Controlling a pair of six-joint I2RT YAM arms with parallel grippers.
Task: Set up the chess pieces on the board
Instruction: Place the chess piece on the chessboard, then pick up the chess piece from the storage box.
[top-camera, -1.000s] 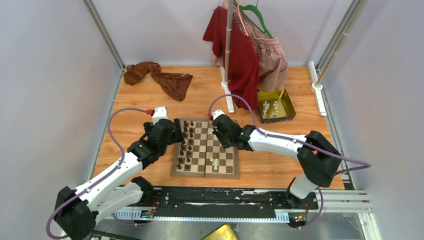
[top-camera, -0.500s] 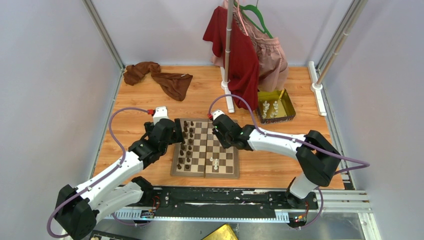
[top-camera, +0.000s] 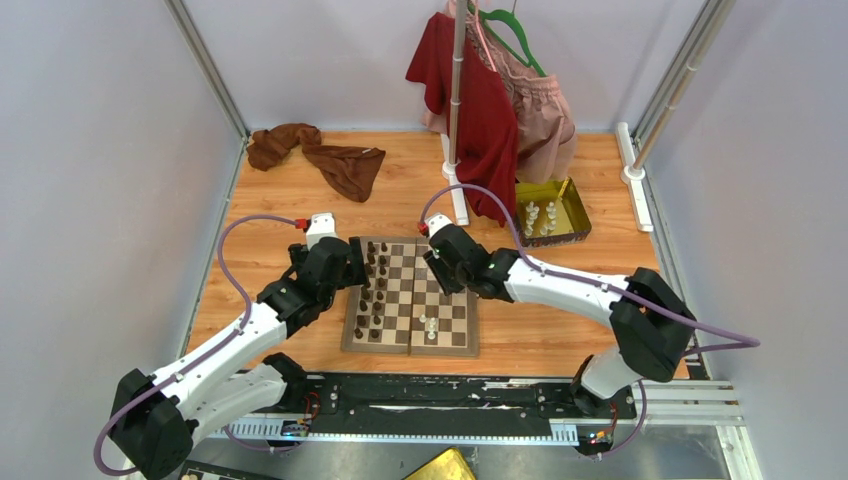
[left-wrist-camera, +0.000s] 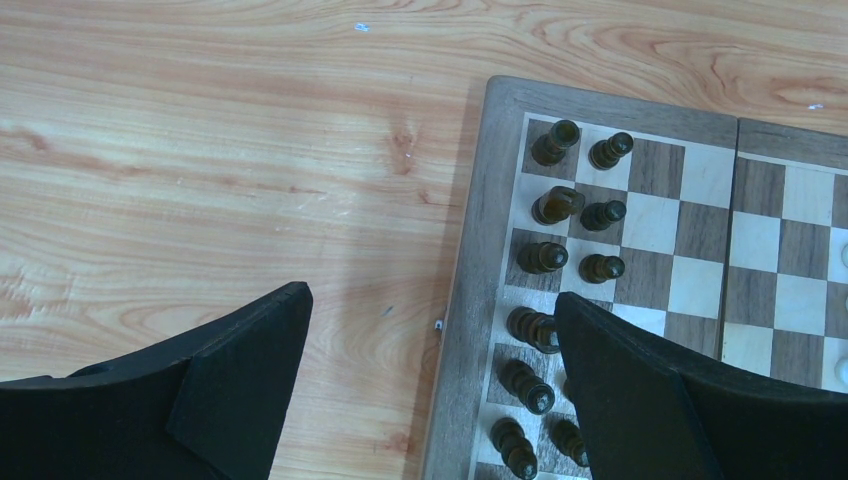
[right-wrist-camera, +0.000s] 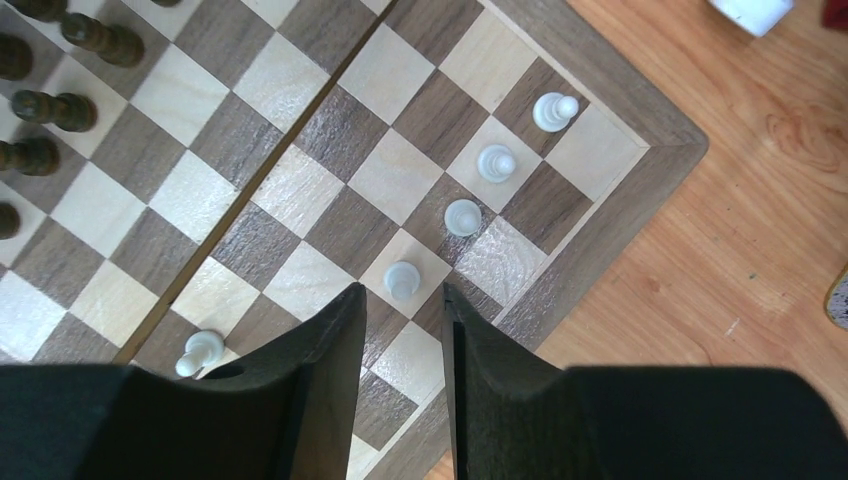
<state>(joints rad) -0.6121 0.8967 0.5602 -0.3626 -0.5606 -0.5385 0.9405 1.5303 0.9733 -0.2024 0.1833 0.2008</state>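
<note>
Top view: the right gripper (top-camera: 436, 266) covers the far squares of the right half of the board (top-camera: 455, 318), so any pieces there are hidden. The left gripper (top-camera: 356, 268) overlaps the board's far left corner. The dark pieces (top-camera: 378, 292) and the pale pieces (top-camera: 540, 215) in the gold tray (top-camera: 580, 210) are too small to tell by kind.

Left wrist view: the board is cut by the right and bottom edges. One finger (left-wrist-camera: 640, 400) hides part of the dark rows.

Right wrist view: a white object (right-wrist-camera: 752, 12) is cut by the top edge and cannot be identified.
</note>
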